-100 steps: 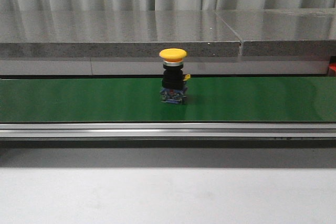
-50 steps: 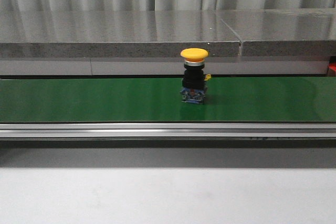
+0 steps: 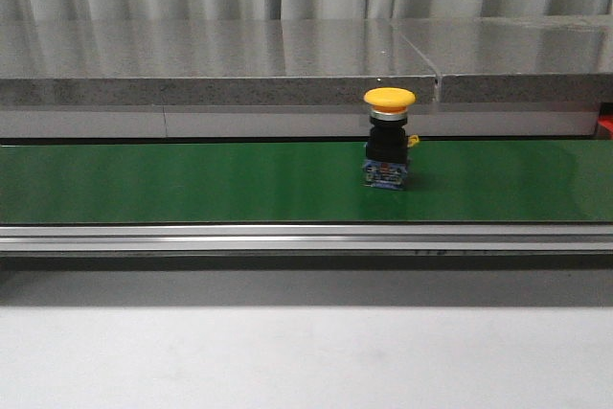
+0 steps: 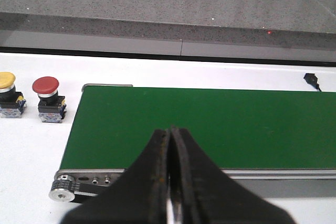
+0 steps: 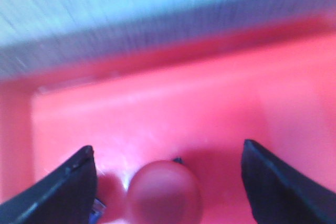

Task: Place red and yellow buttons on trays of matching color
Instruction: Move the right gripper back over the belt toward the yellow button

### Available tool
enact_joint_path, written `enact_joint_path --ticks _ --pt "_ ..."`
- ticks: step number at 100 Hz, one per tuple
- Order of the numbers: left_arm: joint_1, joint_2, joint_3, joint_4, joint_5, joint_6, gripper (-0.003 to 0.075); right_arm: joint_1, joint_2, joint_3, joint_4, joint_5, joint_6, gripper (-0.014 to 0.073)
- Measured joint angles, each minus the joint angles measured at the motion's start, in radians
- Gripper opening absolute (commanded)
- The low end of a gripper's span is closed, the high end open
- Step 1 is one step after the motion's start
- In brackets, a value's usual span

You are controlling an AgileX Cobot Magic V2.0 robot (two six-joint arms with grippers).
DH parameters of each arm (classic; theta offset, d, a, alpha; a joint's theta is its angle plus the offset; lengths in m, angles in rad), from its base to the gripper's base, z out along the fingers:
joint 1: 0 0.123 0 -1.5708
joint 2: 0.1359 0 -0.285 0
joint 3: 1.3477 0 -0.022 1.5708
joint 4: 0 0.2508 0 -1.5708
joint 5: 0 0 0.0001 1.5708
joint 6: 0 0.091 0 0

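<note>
Grey curtains and a stone ledge back the green conveyor belt (image 3: 192, 184). One yellow button (image 3: 389, 139) stands upright on the belt, right of centre. Left gripper (image 4: 170, 182) hangs over the belt's near edge, jaws pressed together, holding nothing. Off the belt's end stand a second yellow button (image 4: 7, 94) and a red button (image 4: 48, 99). Right gripper (image 5: 168, 182) has jaws spread wide over the red tray (image 5: 157, 108), a red button cap (image 5: 164, 192) between them, untouched; view blurred.

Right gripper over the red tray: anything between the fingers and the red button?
Nothing visible. In the blurred right wrist view the right gripper is open, fingers on either side of the red button, which sits in the red tray. No other object lies between them.
</note>
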Motion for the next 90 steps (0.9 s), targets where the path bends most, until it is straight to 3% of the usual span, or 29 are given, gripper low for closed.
enact_joint_path --ticks 53,90 --pt "0.000 0.000 0.000 0.000 0.000 0.000 -0.0019 0.017 -0.304 -0.015 0.052 0.312 0.011 0.0573" --pt "0.000 0.000 0.000 0.000 0.000 0.000 -0.0019 0.124 -0.664 0.351 0.057 0.324 -0.061 0.0573"
